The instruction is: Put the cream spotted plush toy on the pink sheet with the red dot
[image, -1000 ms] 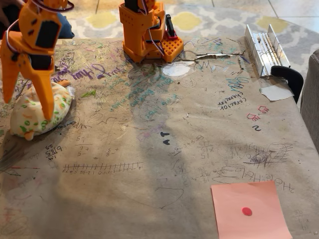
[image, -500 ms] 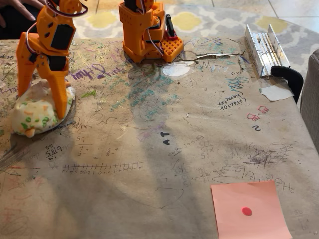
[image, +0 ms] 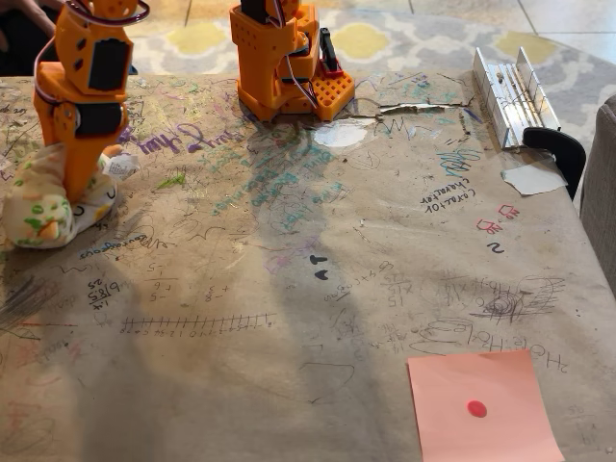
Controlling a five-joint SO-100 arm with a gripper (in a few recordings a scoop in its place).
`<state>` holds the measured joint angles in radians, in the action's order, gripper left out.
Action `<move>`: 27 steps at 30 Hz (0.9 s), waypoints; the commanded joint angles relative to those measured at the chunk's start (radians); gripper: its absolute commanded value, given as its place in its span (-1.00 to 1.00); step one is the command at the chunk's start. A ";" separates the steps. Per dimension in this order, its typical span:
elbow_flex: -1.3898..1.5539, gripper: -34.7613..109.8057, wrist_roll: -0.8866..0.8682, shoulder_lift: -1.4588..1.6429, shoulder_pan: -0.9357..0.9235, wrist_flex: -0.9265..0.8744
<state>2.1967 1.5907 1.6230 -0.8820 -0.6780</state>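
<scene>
The cream spotted plush toy (image: 37, 212) lies at the far left of the table in the fixed view, squashed and bunched to the left. My orange gripper (image: 81, 189) comes down on it from above, its jaws pinched together on the toy's right part. The fingertips are sunk in the fabric. The pink sheet with the red dot (image: 484, 409) lies flat at the front right, far from the gripper, with nothing on it.
The arm's orange base (image: 285, 60) stands at the back centre. A metal rail (image: 508, 94), a black clamp (image: 561, 147) and a white paper scrap (image: 532, 178) sit at the back right. Brown scribbled paper (image: 289, 289) covers the table. A person's hand (image: 21, 10) shows at top left.
The jaws stood open astride the toy a second ago; they have since come together on it, and the toy is squeezed and pushed leftward.
</scene>
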 commanded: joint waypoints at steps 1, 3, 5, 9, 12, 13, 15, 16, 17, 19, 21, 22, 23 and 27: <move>-0.250 -0.52 -0.066 0.011 0.037 -0.385; -0.327 -0.52 -0.133 0.034 0.092 -0.532; -0.328 -0.52 -0.236 0.103 0.170 -0.583; -0.233 -0.52 -0.563 0.331 0.367 -0.540; -0.225 -0.52 -0.807 0.503 0.518 -0.595; -0.235 -0.52 -0.887 0.558 0.565 -0.620; -0.244 -0.52 -1.008 0.681 0.655 -0.652; -0.242 -0.52 -1.057 0.752 0.699 -0.657; -0.241 -0.52 -1.101 0.824 0.738 -0.664; -0.247 -0.52 -1.170 0.969 0.818 -0.678; -0.262 -0.52 -1.232 1.100 0.894 -0.686; -0.276 -0.52 -1.255 1.154 0.931 -0.695; -0.295 -0.52 -1.278 1.195 0.965 -0.706; -0.344 -0.52 -1.344 1.315 1.049 -0.692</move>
<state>1.9543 0.2761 2.8302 0.1012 -1.3821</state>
